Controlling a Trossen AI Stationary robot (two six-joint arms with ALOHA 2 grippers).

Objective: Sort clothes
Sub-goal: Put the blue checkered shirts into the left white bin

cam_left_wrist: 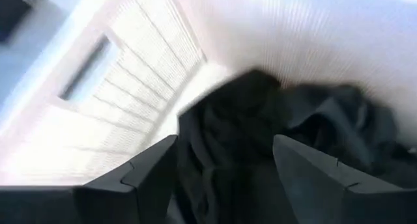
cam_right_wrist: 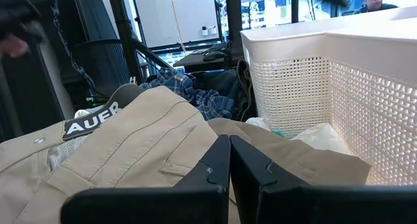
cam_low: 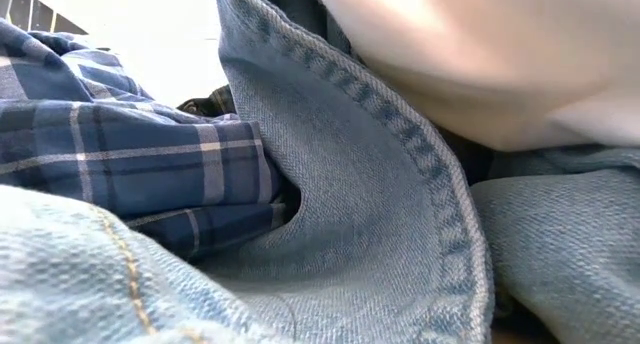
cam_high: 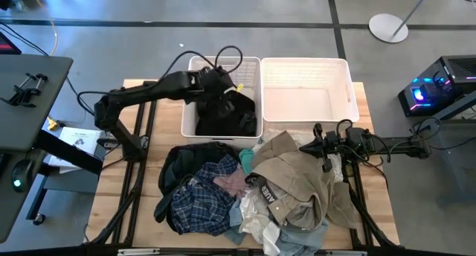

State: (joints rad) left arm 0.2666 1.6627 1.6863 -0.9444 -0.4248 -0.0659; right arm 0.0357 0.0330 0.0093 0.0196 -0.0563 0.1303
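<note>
A black garment (cam_high: 227, 116) lies heaped in the left white basket (cam_high: 192, 100). My left gripper (cam_high: 222, 86) hangs over it, and in the left wrist view it (cam_left_wrist: 225, 165) is open with the black cloth (cam_left_wrist: 273, 120) between and beyond its fingers. The other clothes lie piled on the table: navy plaid (cam_high: 197, 198), khaki (cam_high: 291, 174), white (cam_high: 254, 220), pale denim (cam_high: 301, 235), and bits of teal (cam_high: 246, 161) and pink (cam_high: 235, 183). My right gripper (cam_high: 309, 146) is shut at the khaki garment's far right edge (cam_right_wrist: 156, 152). My left gripper stands open over the black garment; I cannot tell whether its fingers (cam_left_wrist: 156, 175) touch the cloth. My right gripper's shut fingertips (cam_right_wrist: 221, 152) lie level, pointing toward the table's left, just over the khaki garment (cam_right_wrist: 195, 146); I cannot tell whether they touch it.
The right white basket (cam_high: 305, 100) stands beside the left one at the table's far edge; it shows close by in the right wrist view (cam_right_wrist: 313, 87). In the low view, denim (cam_low: 380, 204) and plaid (cam_low: 130, 154) fill the picture. A dark garment (cam_high: 186, 159) lies at the pile's far left.
</note>
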